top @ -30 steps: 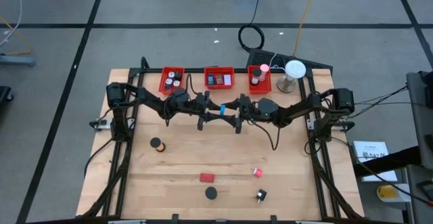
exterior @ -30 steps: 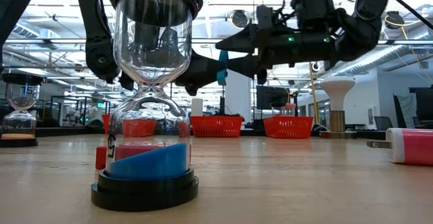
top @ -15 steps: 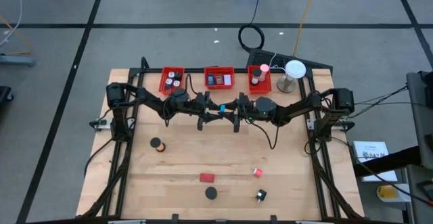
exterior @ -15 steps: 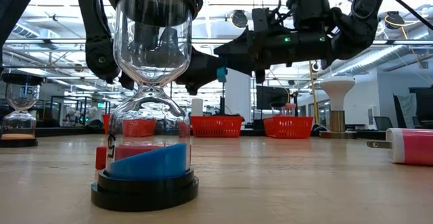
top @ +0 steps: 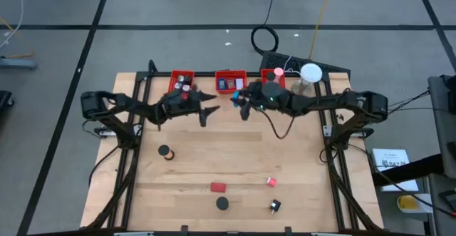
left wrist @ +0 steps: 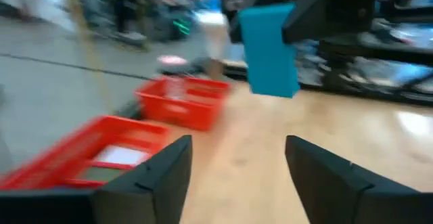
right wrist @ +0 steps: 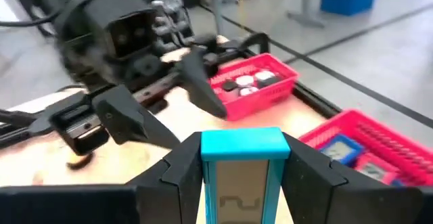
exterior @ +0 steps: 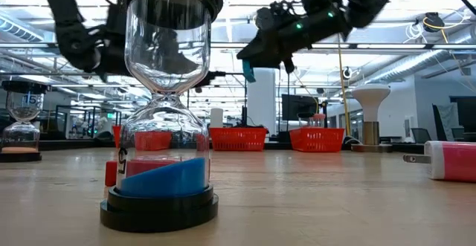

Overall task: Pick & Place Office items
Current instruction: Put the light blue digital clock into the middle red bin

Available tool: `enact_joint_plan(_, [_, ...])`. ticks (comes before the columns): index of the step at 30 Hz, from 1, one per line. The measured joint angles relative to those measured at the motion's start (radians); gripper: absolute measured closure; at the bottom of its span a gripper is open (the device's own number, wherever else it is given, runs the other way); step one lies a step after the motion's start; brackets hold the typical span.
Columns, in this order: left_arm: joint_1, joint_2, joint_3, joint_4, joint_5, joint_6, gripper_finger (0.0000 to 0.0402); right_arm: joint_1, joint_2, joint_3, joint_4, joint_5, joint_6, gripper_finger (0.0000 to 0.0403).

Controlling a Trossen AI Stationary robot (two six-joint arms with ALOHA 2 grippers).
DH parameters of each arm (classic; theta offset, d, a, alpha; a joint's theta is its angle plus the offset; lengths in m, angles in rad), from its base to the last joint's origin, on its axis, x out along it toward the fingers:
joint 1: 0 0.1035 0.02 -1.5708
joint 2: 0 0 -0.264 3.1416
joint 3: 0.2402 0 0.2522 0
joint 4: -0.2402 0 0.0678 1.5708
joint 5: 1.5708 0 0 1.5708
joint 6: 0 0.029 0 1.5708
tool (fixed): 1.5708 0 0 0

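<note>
While the right end effector [top: 240, 102] hangs above the back of the worktop [top: 192, 172], its fingers are clamped on a small teal block [right wrist: 243, 162], held in the air just in front of the middle red bin [top: 230, 81]. The left end effector [top: 207, 105] hovers a little to its left with fingers spread apart and nothing between them, just in front of the left red bin [top: 180, 83], which holds several small items. A third red bin [top: 273, 83] sits at the right of the back row, beside a white round lamp [top: 310, 73]. The front half of the worktop lies largely open: a black-capped hourglass stands toward the left, and a red block [top: 217, 187], a second black-capped hourglass [top: 223, 203], a small pink-and-white plug [top: 271, 182] and a black clip [top: 275, 206] are scattered near the front edge, well apart from both arms. In the low view, a blue-sand hourglass [exterior: 161, 120] stands close to the camera.
</note>
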Motion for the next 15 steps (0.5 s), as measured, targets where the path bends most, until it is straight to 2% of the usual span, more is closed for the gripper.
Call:
enact_joint_plan(3, [0.001, -0.039, -0.063, 0.046, -0.093, 0.005, 0.0199, -0.030, 0.008, 0.106, -0.149, 0.032, 0.000, 0.0254])
enact_joint_plan(8, [-0.010, -0.043, -0.111, 0.084, -0.184, 0.002, 0.0266, -0.085, 0.050, 0.274, -0.375, 0.097, 0.056, 0.0254])
enact_joint_plan(15, [-0.051, -0.034, -0.113, 0.087, -0.226, 0.052, 0.0343, -0.180, 0.229, 0.564, -0.680, 0.100, 0.145, 0.0254])
